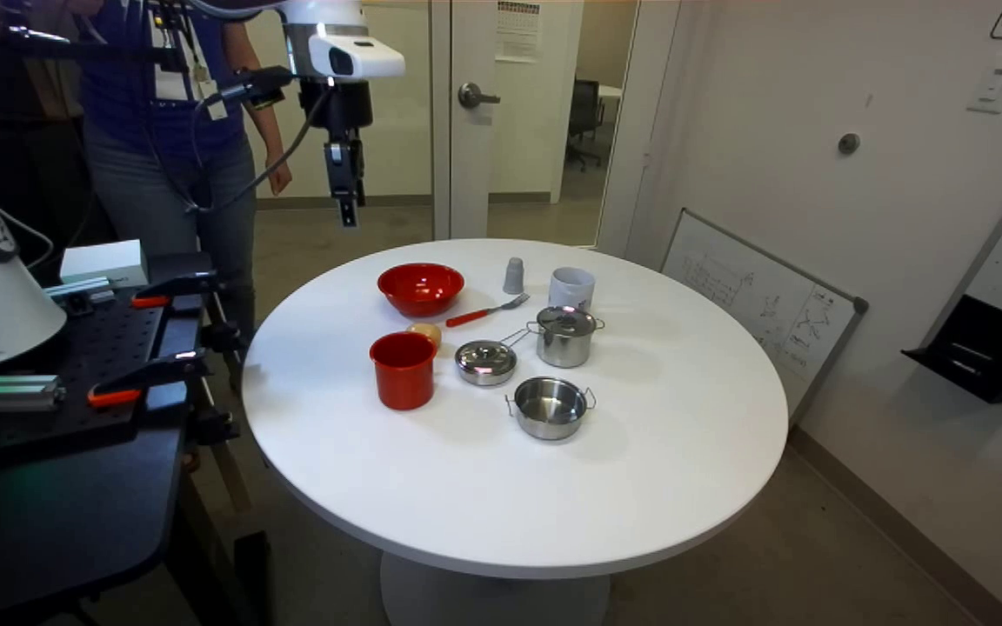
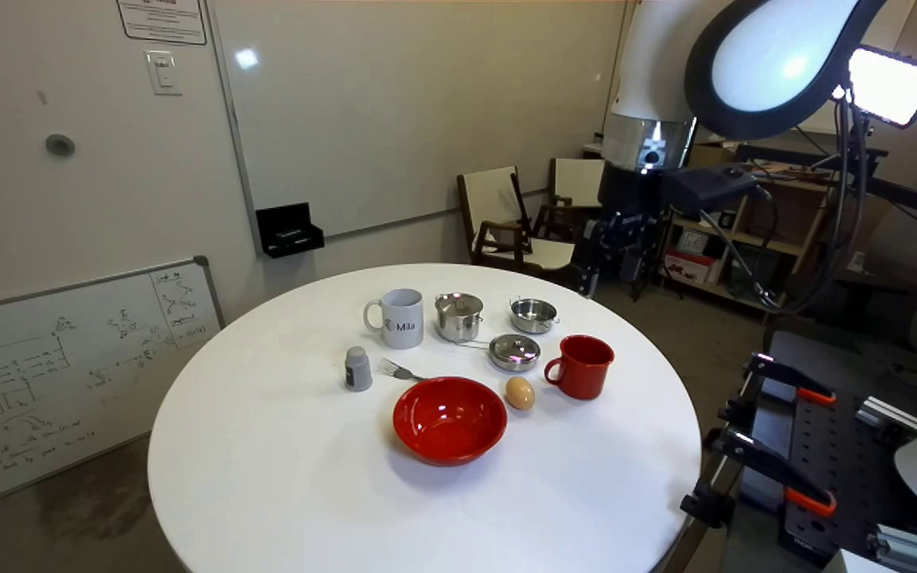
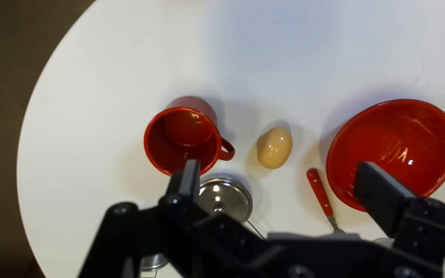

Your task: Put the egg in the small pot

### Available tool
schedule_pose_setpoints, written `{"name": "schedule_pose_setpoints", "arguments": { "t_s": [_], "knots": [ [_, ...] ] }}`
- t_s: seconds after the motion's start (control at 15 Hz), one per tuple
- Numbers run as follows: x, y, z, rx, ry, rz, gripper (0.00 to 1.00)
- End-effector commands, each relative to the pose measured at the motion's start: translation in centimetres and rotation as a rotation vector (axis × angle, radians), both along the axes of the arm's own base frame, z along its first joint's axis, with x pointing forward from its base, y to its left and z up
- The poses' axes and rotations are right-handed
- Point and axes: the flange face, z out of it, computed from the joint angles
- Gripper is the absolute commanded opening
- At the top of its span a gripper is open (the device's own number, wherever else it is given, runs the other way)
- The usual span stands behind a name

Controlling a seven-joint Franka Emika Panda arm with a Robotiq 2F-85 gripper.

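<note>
The egg (image 3: 275, 148) lies well below the claw (image 3: 280, 173), whose widely parted jaws hold nothing, and, in the wrist view, laterally within their span, its long axis roughly crosswise to their closing.

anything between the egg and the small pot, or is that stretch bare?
Not bare: a lidded shallow steel pan stands between the egg and the small pot. Both exterior views show it.

Arm (image 2: 653, 83) up, fingers (image 3: 379, 197) wide apart & pointing dn
</note>
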Motion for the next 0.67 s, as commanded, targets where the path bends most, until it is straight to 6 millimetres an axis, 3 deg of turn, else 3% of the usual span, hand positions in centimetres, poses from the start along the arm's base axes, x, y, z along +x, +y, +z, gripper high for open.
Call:
{"name": "schedule_pose_setpoints", "arguments": {
  "t_s": [0.0, 0.6],
  "knots": [
    [2.2, 0.4, -3.9, -0.004, 0.002, -0.051, 1.0],
    [7.9, 2.7, -12.1, 0.029, -0.012, -0.101, 1.0]
  ]
}}
